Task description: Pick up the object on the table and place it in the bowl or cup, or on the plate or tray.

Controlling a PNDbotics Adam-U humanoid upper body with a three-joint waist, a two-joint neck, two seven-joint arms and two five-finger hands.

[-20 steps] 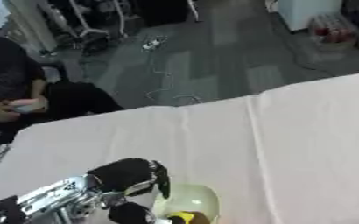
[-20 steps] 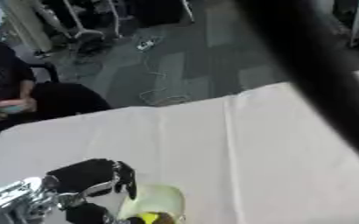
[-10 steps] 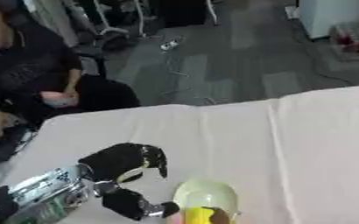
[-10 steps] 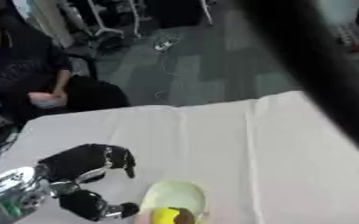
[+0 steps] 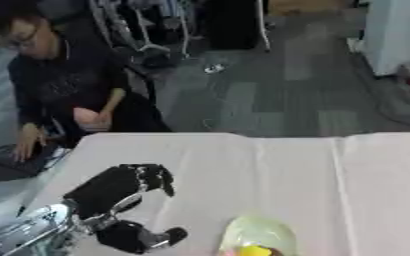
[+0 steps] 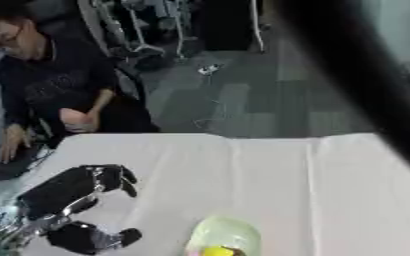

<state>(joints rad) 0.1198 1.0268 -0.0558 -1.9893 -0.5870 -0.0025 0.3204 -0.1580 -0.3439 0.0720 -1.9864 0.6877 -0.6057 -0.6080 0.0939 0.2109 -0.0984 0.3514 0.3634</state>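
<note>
We judge the task nearly or fully done: a yellow object [image 5: 254, 250] sits inside the pale green bowl [image 5: 257, 232] at the near edge of the white table [image 5: 296, 175], though the frame cuts off its lower part, so we cannot tell what else lies in there. Our left hand [image 5: 121, 187] hangs over the table to the left of the bowl, apart from it, its fingers curled downward and the thumb spread, holding nothing. Our right hand is not visible. What seems left is only to draw the arm away.
</note>
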